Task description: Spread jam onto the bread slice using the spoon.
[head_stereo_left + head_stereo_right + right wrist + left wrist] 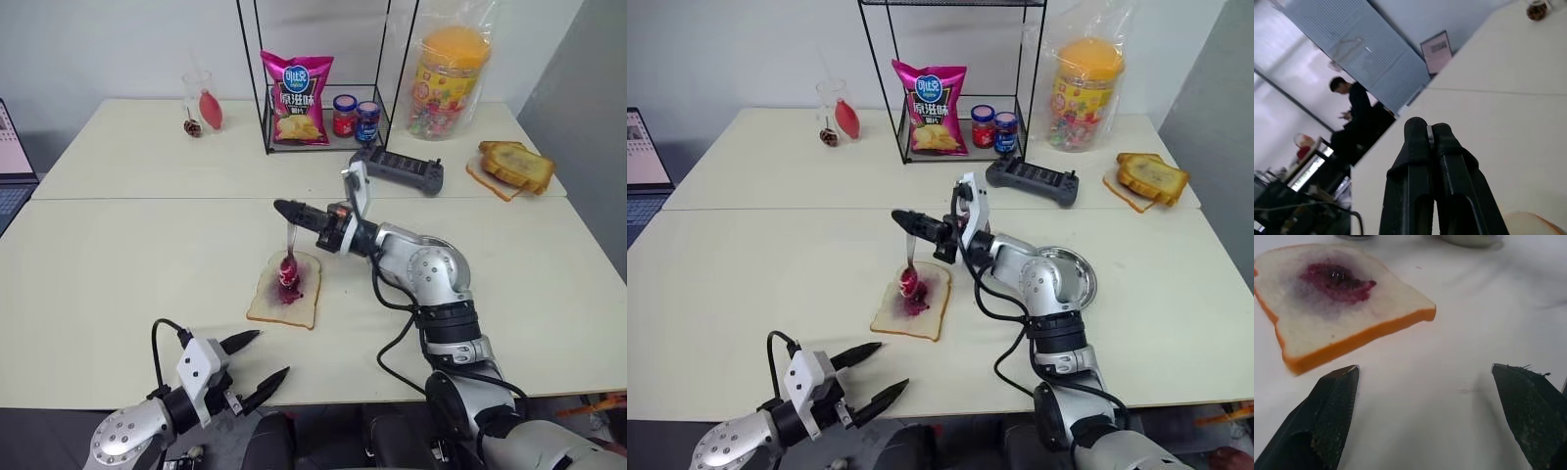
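One thin pinch is all the right gripper (pixel 286 209) has on the spoon (pixel 289 257) hanging bowl-down over the jam (pixel 286 284) on the bread slice (pixel 285 291) — it could swing and drip — while the left gripper (pixel 260 364) waits spread nearby.

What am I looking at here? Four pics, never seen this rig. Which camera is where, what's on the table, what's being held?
It is a two-armed humanoid robot at a table. The two wide pictures come from a stereo camera on its head, looking down over its arms. The other two come from cameras on each wrist, looking along that hand's two black fingers.

The right hand is shut on a spoon, whose jam-stained bowl hangs down over a bread slice with jam at its centre. The left hand is open, holding nothing, near the table's front edge.

Farther back: a wire rack with a chip bag and two small jars, a black controller, toast, a bagged snack tub and a glass.
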`<state>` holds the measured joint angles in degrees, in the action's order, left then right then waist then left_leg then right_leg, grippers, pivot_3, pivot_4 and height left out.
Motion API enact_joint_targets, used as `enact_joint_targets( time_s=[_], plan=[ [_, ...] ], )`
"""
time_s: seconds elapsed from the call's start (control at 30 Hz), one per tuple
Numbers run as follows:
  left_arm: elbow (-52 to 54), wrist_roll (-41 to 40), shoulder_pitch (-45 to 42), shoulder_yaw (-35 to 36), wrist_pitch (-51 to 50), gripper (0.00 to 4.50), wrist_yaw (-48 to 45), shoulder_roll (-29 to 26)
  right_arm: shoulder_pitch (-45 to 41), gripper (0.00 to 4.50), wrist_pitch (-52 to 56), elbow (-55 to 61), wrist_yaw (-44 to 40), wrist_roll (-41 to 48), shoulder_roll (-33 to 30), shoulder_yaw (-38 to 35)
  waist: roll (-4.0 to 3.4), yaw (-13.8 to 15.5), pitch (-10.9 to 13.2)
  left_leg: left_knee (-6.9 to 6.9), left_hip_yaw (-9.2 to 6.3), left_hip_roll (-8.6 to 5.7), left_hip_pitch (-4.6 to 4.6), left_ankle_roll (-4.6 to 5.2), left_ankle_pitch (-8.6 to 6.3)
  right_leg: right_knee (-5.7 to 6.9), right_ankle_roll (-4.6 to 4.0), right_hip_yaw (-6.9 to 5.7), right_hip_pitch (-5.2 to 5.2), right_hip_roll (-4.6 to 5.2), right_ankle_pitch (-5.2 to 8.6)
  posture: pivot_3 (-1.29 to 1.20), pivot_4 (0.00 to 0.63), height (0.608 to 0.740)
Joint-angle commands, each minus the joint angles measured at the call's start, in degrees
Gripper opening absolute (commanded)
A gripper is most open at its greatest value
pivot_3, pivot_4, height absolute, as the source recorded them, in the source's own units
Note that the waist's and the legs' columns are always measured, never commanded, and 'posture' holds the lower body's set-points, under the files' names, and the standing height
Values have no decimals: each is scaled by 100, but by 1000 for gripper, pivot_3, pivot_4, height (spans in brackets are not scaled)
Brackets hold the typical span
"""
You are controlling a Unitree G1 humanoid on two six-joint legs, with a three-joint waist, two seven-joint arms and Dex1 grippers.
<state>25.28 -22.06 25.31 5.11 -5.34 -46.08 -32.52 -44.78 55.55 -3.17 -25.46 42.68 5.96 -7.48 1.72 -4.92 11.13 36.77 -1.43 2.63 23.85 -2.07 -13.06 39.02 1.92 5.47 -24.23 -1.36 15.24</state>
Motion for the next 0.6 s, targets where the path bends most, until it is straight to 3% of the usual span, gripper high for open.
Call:
enact_joint_targets(
  time_s=[0.03, 0.23, 0.33, 0.5, 0.6],
  plan=[
    [494, -391, -534, 187, -383, 4500, -103, -299, -96, 44, 284, 830, 542, 445, -260, -457, 0, 33, 0, 2, 0, -3, 0, 0, 0, -1, 1, 0, 3, 1, 0, 0, 150, 740],
    [809, -1288, -2725, -200, -1935, 4500, -510, -1112, 237, 44, 416, 1936, 1607, 583, -937, -1189, 2, 67, 1, 20, -1, -17, 9, 0, 0, -5, 17, 0, 9, 7, -8, 0, 150, 740],
    [722, -1618, -3839, -511, -2615, 4500, -616, -1215, 465, 44, 402, 2314, 2044, 542, -1225, -1453, 1, 50, 0, 17, 6, -18, 6, 0, 0, -7, 20, 7, 10, 5, -9, 0, 150, 740],
    [218, -1516, -5304, -1134, -3119, 4500, -660, -874, 1159, 44, -38, 2609, 2453, 85, -1701, -1819, 1, 1, 0, -2, 5, -15, 6, 1, 0, -3, 19, 11, 5, -2, -3, 0, 150, 740],
    [-145, -1190, -5748, -1544, -3090, 4500, -730, -654, 1551, 44, -418, 2547, 2615, -6, -1769, -2147, 0, 26, 0, -3, -5, -9, 6, 1, 0, -4, 16, 2, 6, -15, -2, 0, 150, 740]
  ],
)
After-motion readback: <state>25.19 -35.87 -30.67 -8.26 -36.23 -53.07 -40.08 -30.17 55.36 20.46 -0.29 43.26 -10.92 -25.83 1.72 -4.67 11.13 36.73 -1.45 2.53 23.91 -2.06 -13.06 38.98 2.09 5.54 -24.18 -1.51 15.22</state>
